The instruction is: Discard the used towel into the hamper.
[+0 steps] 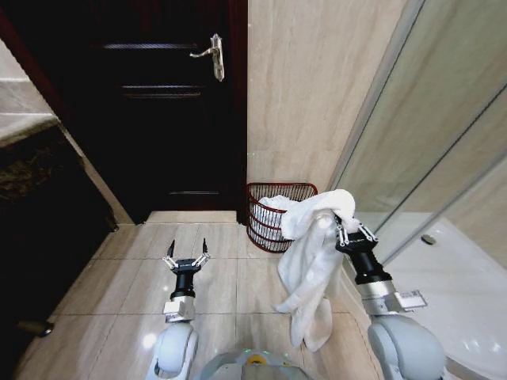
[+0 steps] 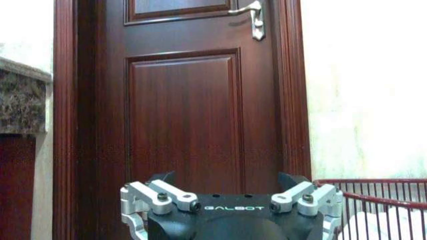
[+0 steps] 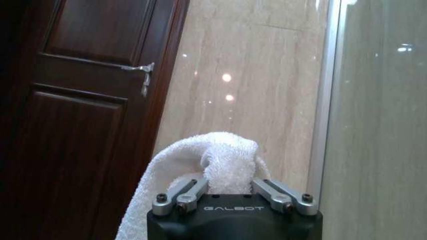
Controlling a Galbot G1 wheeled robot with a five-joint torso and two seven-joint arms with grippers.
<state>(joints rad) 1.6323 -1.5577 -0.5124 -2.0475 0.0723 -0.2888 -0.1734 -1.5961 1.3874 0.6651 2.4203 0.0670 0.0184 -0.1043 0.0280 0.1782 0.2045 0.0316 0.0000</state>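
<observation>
Your right claw [image 1: 346, 224] is clenched on the white towel [image 1: 310, 261]. You can see this in the right wrist view too, where the towel [image 3: 200, 172] bulges up between the two fingers. The claw is held up in the air, and most of the towel hangs down from it in a long fold toward the tiled floor [image 1: 127, 293]. The top of the towel is just beside the rim of the hamper [image 1: 273, 207], and from your head view it covers part of that rim. The hamper stands on the floor in the corner, between the dark door [image 1: 158, 103] and the glass shower screen. Something white seems to lie inside the hamper already, but it is hard to tell what it is.

Your left claw [image 1: 186, 258] is released, with its fingers spread wide and nothing in it. It hangs low over the floor, facing the door, well apart from the towel. In the left wrist view you can see the hamper's red rim [image 2: 373, 192] off to one side.
</observation>
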